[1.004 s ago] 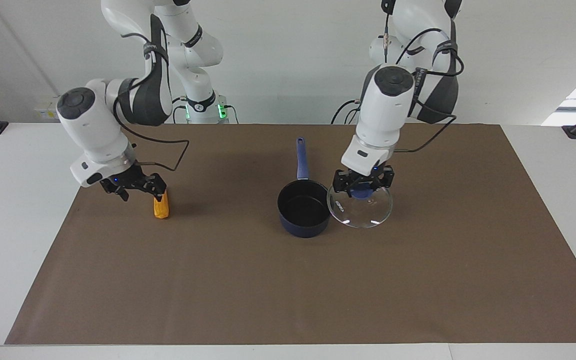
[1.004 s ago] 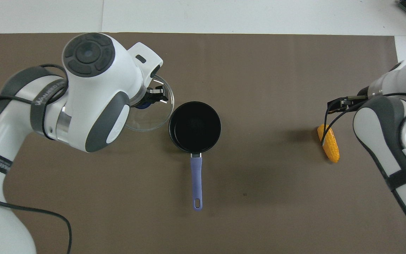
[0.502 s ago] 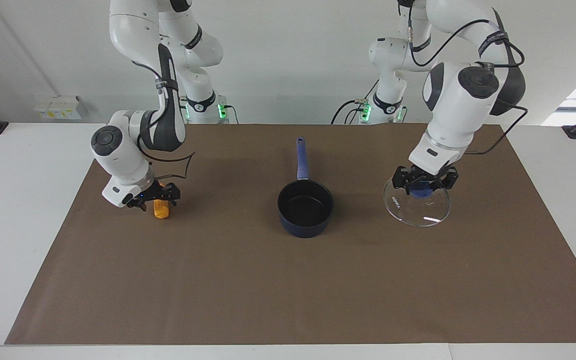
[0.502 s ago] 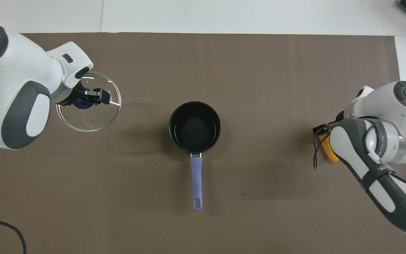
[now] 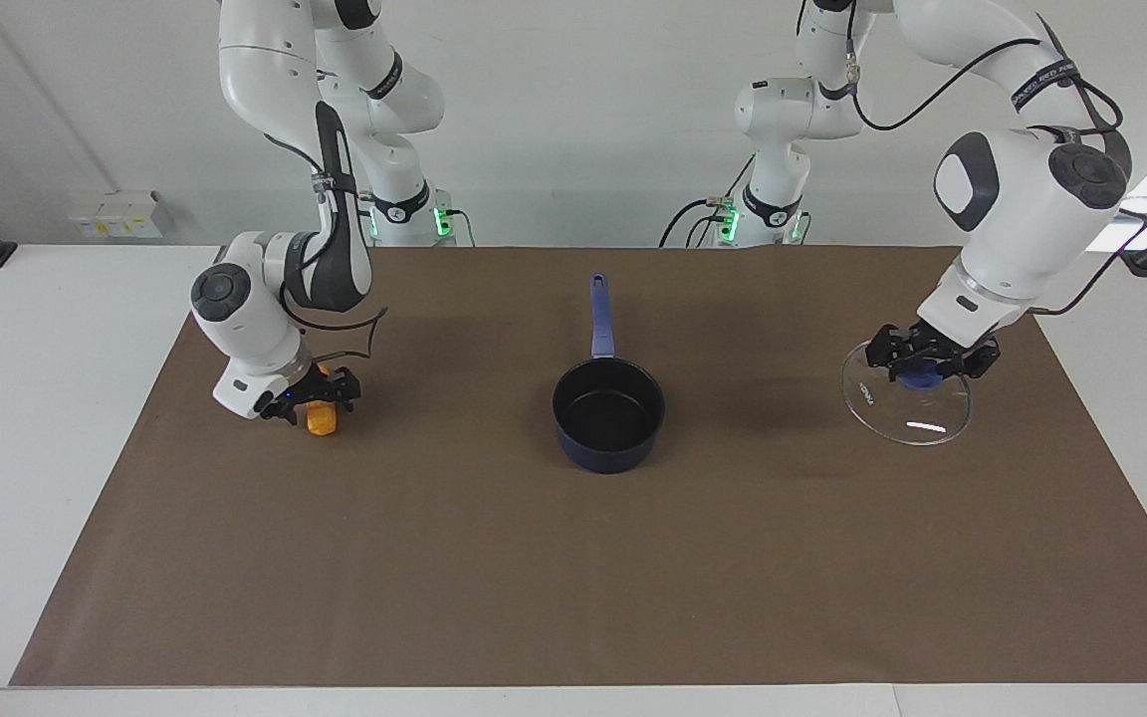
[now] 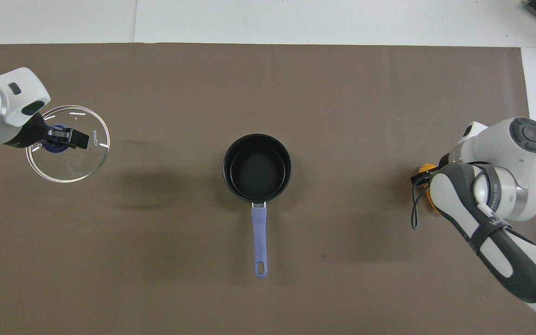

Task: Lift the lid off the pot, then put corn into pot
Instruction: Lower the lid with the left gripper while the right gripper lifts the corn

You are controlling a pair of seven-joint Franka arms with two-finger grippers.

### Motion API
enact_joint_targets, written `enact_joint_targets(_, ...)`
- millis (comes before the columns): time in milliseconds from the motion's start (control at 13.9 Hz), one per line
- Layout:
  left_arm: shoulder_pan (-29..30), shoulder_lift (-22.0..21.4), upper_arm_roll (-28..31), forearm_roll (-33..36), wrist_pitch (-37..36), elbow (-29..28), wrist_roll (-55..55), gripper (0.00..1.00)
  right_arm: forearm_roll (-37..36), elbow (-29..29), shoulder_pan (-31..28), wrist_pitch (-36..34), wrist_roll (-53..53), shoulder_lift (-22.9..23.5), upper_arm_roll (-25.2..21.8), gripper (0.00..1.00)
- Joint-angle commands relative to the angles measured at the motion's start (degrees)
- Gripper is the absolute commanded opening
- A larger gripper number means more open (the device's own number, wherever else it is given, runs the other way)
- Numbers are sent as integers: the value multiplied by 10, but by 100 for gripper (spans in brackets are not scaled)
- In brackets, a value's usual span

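Lid's off and I've got it on the left gripper [image 5: 930, 357], jaws pinched on the blue knob, the lid [image 5: 907, 403] hanging about level above the brown mat [image 5: 573, 558] toward the left arm's end of the table, well apart from the pot [image 5: 608, 415]. The pot sits open near the middle of the mat, black inside showing, handle pointing toward the robots.

On the right arm's end, the right gripper [image 5: 320, 390] is down at the corn [image 5: 321, 419], which lies on the mat. Fingers sit either side of the cob's upper end, but whether they've actually pinched it I cannot tell (the wrist hides most of the cob in the overhead view).

So the step in hand, as I judge it, is two things at once: park the lid, grab the corn. For the lid, I'd keep it level while setting it down so the rim doesn't catch one edge and skate, and keep it on the mat. For the corn, I want the fingers squarely across the cob's width, not riding the rounded tip, since those bumpy kernels can roll out of a shallow pinch. Then lift straight up before travelling toward the pot, high enough to pass over its rim.
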Motion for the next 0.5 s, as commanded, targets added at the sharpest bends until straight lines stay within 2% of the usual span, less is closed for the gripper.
enact_joint_targets(0, 28, -65, -6, -15, 81, -117, 48, 0, -5, -9, -5, 9, -19, 1, 2, 23)
enact_joint_targets(72, 36, -81, -6, -16, 99, -149, 52, 0, -5, -6, -5, 3, -30, 1, 2, 0)
enact_joint_targets(215, 40, -104, -5, -16, 105, -194, 53, 0, -4, 11, -6, -19, -28, 6, 2, 0)
enact_joint_targets(430, 73, -111, -5, -16, 118, -240, 56, 0, -4, 67, -6, -67, -25, 9, 2, 0)
